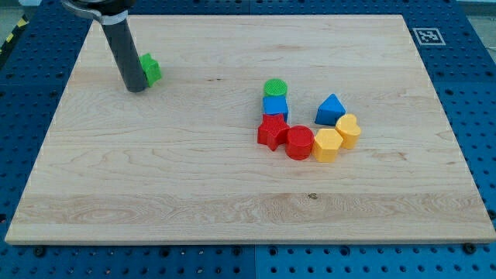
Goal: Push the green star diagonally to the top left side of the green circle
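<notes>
Camera view: my tip (136, 88) touching green star (150, 69).

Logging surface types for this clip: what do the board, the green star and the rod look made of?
Board: light wood, matte, with visible grain lines and a small knot. Green star: probably plastic, uniform saturated colour with a soft sheen. Rod: dark, smooth, likely plastic or metal, hard to tell; my tip sits against the star's left side in the view.

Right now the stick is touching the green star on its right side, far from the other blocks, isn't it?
Not quite: my tip is on the left side of the green star, as the camera view shows. The star does sit far from the other blocks.
</notes>
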`<action>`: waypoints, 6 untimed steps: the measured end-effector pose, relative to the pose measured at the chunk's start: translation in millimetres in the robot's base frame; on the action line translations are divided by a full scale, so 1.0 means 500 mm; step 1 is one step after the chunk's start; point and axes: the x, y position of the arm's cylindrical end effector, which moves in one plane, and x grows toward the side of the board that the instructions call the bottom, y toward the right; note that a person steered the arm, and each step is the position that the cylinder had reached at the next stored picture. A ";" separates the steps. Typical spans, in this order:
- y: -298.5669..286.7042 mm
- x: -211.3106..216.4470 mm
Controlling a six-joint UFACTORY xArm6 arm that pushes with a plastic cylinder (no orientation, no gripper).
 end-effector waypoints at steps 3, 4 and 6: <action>0.000 -0.050; 0.000 -0.050; -0.070 -0.013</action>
